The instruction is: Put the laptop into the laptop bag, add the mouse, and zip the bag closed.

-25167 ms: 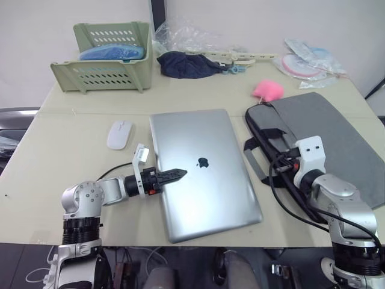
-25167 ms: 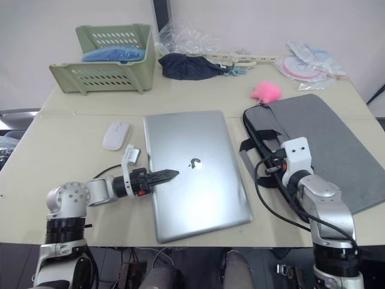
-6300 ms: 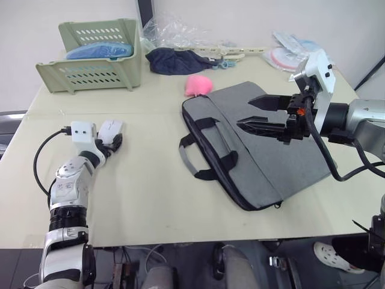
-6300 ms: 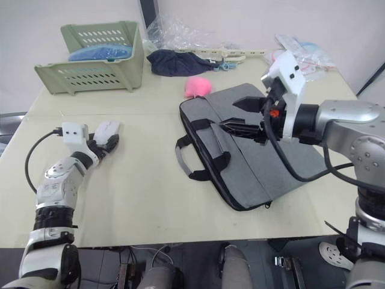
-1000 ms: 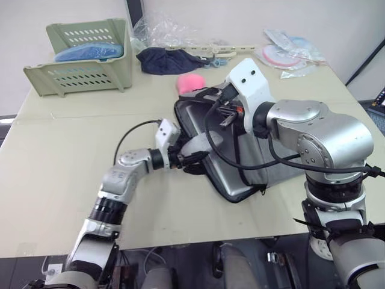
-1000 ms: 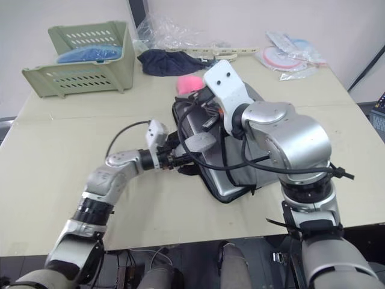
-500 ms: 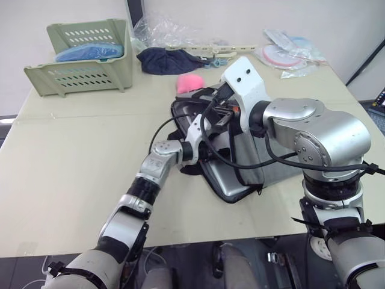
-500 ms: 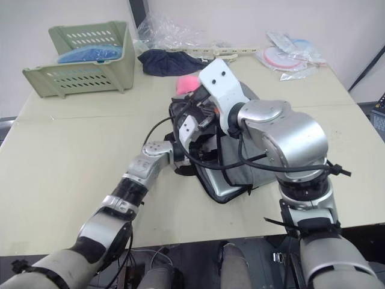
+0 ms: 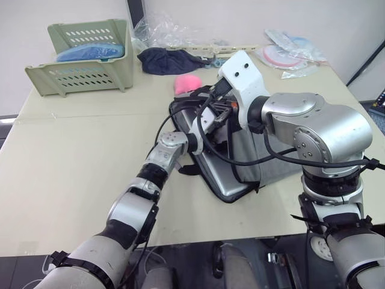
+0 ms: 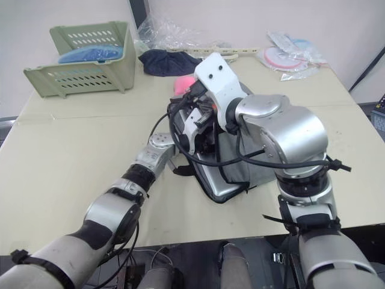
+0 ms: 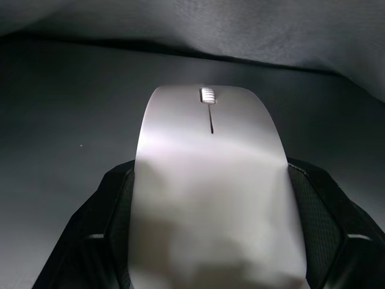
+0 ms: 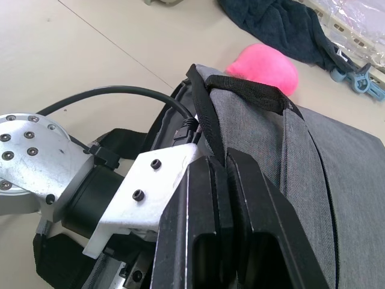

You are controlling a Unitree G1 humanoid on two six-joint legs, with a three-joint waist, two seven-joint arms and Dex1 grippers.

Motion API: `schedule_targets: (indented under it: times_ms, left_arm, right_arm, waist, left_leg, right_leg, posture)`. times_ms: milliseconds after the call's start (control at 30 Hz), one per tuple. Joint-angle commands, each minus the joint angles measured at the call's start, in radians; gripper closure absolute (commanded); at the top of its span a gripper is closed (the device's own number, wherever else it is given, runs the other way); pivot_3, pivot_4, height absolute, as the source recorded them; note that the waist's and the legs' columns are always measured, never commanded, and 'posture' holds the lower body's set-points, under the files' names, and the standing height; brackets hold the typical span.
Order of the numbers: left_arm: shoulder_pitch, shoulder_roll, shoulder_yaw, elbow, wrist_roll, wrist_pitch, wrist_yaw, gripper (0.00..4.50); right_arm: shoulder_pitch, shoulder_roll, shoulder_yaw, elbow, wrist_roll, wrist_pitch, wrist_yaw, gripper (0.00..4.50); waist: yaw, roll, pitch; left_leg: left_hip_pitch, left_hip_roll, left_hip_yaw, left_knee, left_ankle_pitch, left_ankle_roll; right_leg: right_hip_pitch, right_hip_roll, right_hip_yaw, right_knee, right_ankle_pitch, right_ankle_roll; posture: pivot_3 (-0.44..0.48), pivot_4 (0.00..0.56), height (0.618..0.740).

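Grey fabric is closing around the left gripper (image 11: 210, 253), whose black fingers (image 11: 111, 211) are clamped on the white mouse (image 11: 210, 180), one at each flank. In the left wrist view the mouse is pointing into a dim hollow with cloth below it and a fold of cloth above. A second ago the mouse was hovering just outside the bag (image 9: 271, 162); half a second ago the left forearm (image 9: 165, 153) was at the mouth; now the wrist is reaching deeper into the opening. That probably means the second step is nearly done, with only the release and the withdrawal left before the zip.

The right gripper (image 12: 225, 180) is holding the upper lip of the bag, its fingers pressed together on the edge beside the black handle strap (image 12: 246, 93), lifting the mouth open while the left arm is working inside. A silver edge, likely the laptop (image 9: 231, 191), is showing at the bag's near lower corner, so the laptop is already sitting in the bag.

Whether the mouse is touching the lining or hanging above it cannot be told. The zip and its pull are hard to make out under the right arm, and the right fingertips are buried in the fabric fold.

Just behind the bag the pink plush toy (image 9: 185, 82) is lying on the bench (image 9: 78, 156), with a dark cloth (image 9: 165, 60) and a green basket (image 9: 78, 57) further back.
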Motion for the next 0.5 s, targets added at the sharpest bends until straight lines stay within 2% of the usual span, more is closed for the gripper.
schedule_targets:
  times_ms: [33, 433, 500]
  left_arm:
    - [0.003, -0.020, -0.006, 0.080, 0.041, -0.010, 0.006, 1.69]
    - [0.020, -0.038, -0.008, 0.135, 0.078, -0.028, -0.017, 1.69]
    - [0.023, -0.039, 0.002, 0.133, 0.072, -0.022, -0.023, 0.66]
  right_arm:
    - [-0.055, 0.009, -0.024, -0.053, 0.003, -0.032, -0.007, 4.39]
    - [-0.067, 0.007, -0.026, -0.053, 0.003, -0.023, -0.007, 4.39]
    - [-0.067, 0.008, -0.025, -0.052, 0.004, -0.023, -0.007, 4.50]
  waist:
    - [0.000, 0.000, 0.000]
    - [0.000, 0.000, -0.001]
    - [0.000, 0.000, -0.001]
  left_leg:
    - [0.000, 0.000, 0.000, 0.000, 0.000, 0.000]
    - [0.000, 0.000, 0.000, 0.000, 0.000, 0.000]
    - [0.000, 0.000, 0.000, 0.000, 0.000, 0.000]
  right_leg:
    - [0.000, 0.000, 0.000, 0.000, 0.000, 0.000]
    - [0.000, 0.000, 0.000, 0.000, 0.000, 0.000]
    - [0.000, 0.000, 0.000, 0.000, 0.000, 0.000]
  posture:
    - [0.000, 0.150, 0.740]
    - [0.000, 0.150, 0.740]
    - [0.000, 0.150, 0.740]
